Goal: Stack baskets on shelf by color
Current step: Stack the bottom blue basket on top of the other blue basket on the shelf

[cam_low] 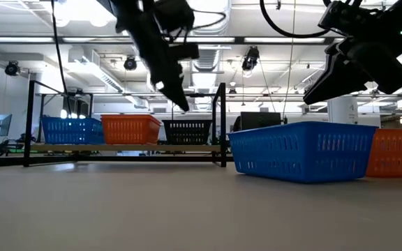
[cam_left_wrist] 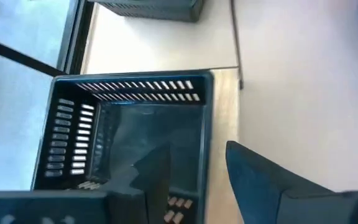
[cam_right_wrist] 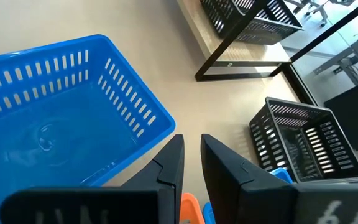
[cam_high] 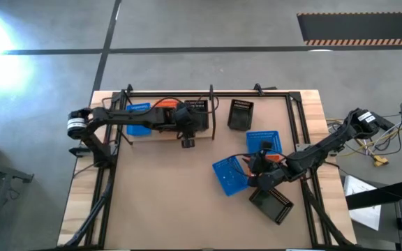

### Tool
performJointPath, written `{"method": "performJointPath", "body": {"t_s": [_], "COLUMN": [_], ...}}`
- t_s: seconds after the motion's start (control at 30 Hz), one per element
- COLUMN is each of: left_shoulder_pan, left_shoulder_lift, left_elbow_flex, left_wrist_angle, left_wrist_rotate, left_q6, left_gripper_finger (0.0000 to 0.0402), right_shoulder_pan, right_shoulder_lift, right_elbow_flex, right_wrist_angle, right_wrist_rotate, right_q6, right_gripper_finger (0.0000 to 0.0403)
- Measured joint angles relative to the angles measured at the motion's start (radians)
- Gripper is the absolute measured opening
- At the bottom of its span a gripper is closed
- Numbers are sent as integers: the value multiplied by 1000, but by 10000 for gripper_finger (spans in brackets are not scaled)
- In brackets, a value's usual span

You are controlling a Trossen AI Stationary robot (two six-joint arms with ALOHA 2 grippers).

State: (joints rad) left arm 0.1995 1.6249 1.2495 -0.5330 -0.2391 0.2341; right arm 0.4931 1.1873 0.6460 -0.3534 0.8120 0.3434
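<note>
The shelf [cam_high: 166,132] lies at the far left part of the table, and three baskets stand on it in a row: a blue basket [cam_high: 139,118] at the left end, an orange basket [cam_high: 165,106] in the middle, partly hidden under the left arm, and a black basket [cam_left_wrist: 129,149] at the right end. The low view shows the same row, blue, orange, black, each only one basket high as far as I can see. The left gripper [cam_high: 187,124] hangs just above the black basket on the shelf; in the left wrist view its fingers are parted, one on each side of the basket's wall, and they do not seem to press it, so I judge this basket is just set down. The rest is still off the shelf: a second black basket [cam_high: 240,114] stands on the tabletop just right of the shelf, a third black one [cam_high: 273,203] lies near the front right, and two blue baskets [cam_high: 229,174] and [cam_high: 262,140] stand in the right half, with an orange one [cam_low: 396,152] behind them in the low view. The right gripper [cam_right_wrist: 190,163] hovers beside the rim of the nearer blue basket, its fingers nearly together and holding nothing. So I judge about one third done; one orange basket I see only partly
</note>
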Motion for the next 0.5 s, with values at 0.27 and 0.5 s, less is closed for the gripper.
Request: {"method": "performJointPath", "body": {"t_s": [0.27, 0.5], "left_shoulder_pan": [-185, -424], "left_shoulder_lift": [-70, 20], "left_elbow_flex": [48, -12], "left_wrist_angle": [-55, 372], "left_wrist_rotate": [-1, -13], "left_q6": [-109, -175], "left_gripper_finger": [144, 143], "right_shoulder_pan": [44, 51], "right_shoulder_lift": [-1, 0], "right_elbow_flex": [0, 0], "right_wrist_angle": [-12, -12], "right_wrist_rotate": [-14, -123], "right_q6": [2, 49], "right_gripper_finger": [47, 47]}}
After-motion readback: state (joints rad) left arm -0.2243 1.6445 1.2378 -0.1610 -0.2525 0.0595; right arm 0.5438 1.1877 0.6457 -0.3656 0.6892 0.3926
